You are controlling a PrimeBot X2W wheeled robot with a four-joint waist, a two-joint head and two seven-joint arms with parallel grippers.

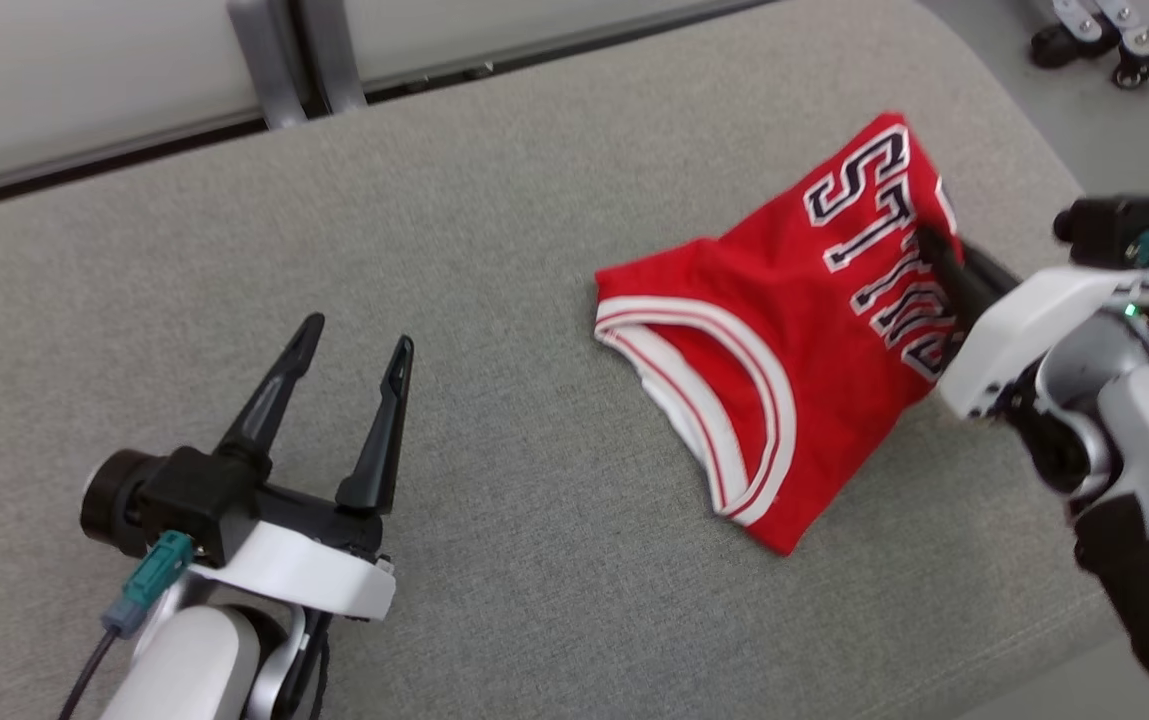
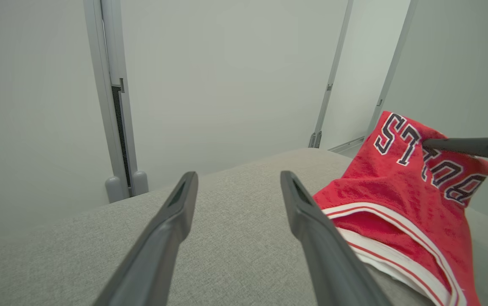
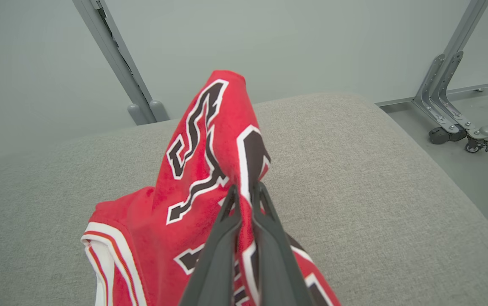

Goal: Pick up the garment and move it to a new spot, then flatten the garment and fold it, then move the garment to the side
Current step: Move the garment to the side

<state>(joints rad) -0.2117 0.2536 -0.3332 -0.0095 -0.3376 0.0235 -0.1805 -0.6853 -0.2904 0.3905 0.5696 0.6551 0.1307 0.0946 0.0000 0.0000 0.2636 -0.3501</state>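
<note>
Left gripper [image 1: 359, 335]: nearest, lower left in the head view. Jaws spread wide and empty, hovering over bare grey padded surface [image 1: 494, 250], well apart from the work.

Right gripper [image 3: 246, 187]: comes in from the right, fingers clenched tight on a fold of the garment [image 1: 784, 330]. The right wrist view shows red cloth pinched between the two tips, in the lettered area.

Garment: a red jersey with white-trimmed openings and dark lettering, on the right half of the surface, near its right edge. The lettered part is pulled up into a peak at the pinch. The trimmed part lies on the padding, doubled over itself.

Beyond: pale wall panels [image 1: 84, 90] and a grey metal post [image 1: 274, 60] along the far edge of the surface. Castors [image 1: 1134, 70] on the floor at far right.

Judgement on stage: early, at the pick-up before the move to a new spot. Flattening and folding are not yet done.

Risks:
- The grip takes a narrow pinch of slick knit. The hanging weight could pull the cloth out of the jaws once the jersey leaves the surface.
- If carried low, the trailing trimmed end would drag on the rough upholstery and bunch further, making flattening harder.
- The pinch may hold more than one layer, though I cannot tell. If so, the jersey would hang folded rather than open out.
- The right edge is close, so a drop there could send it to the floor.
</note>
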